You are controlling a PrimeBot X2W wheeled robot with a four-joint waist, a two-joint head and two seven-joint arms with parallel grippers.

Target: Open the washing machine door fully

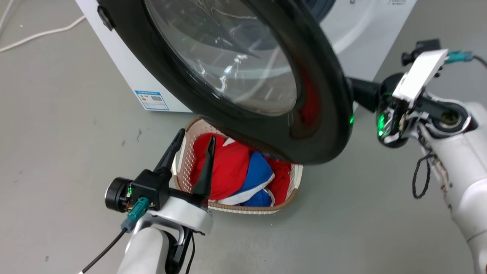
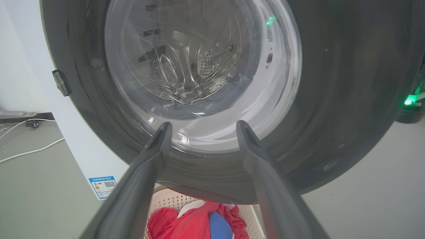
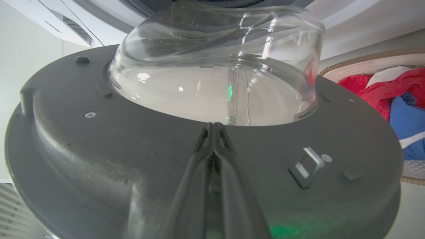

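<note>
Right gripper (image 3: 215, 127) extended behind the washing machine door (image 1: 323, 87), fingers (image 3: 232, 192) closed together on its inner face; left gripper (image 1: 196, 137) held low, pointed at the door's front, fingers (image 1: 205, 167) spread wide

Left pincer (image 1: 196, 134) spread wide; right pincer (image 3: 214, 127) pressed closed.

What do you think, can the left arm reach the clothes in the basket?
Probably yes: the open left gripper hovers by the basket, and the door hangs over only part of the clothes.
</note>
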